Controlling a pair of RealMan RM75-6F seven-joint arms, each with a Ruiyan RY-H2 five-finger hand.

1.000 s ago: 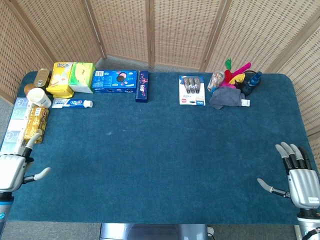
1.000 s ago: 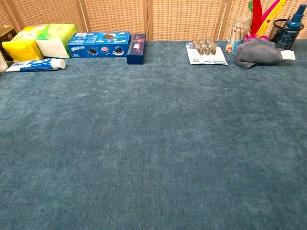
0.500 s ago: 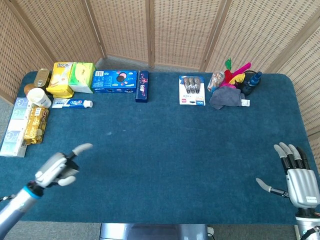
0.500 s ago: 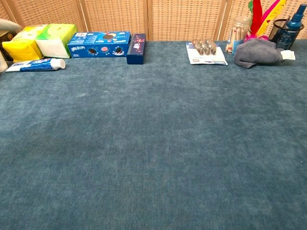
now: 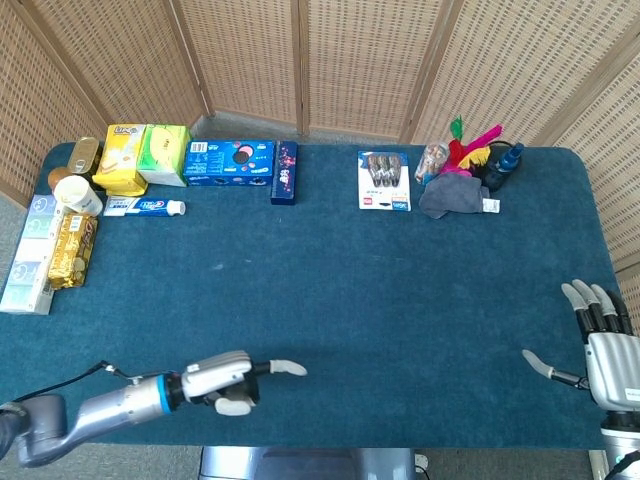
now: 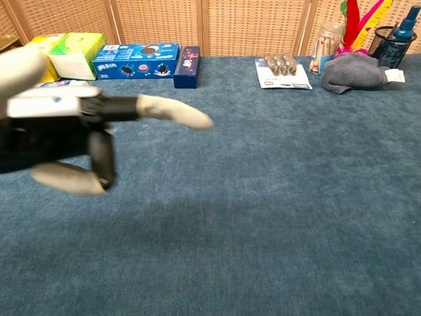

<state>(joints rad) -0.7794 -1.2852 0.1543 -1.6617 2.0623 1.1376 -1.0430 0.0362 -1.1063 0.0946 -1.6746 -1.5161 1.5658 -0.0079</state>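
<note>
Toothpaste [image 5: 145, 207] lies well apart from the empty left hand [image 5: 225, 377], index finger stretched out, other fingers curled: seemingly moving away, needing a long reach; right hand [image 5: 608, 355] spread, empty.

Bright even light; left hand [image 6: 66, 131] motion-blurred, soft shadows.

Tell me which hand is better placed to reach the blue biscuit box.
Left, probably: the left hand is in line with the blue biscuit box; the right hand sits far right.
</note>
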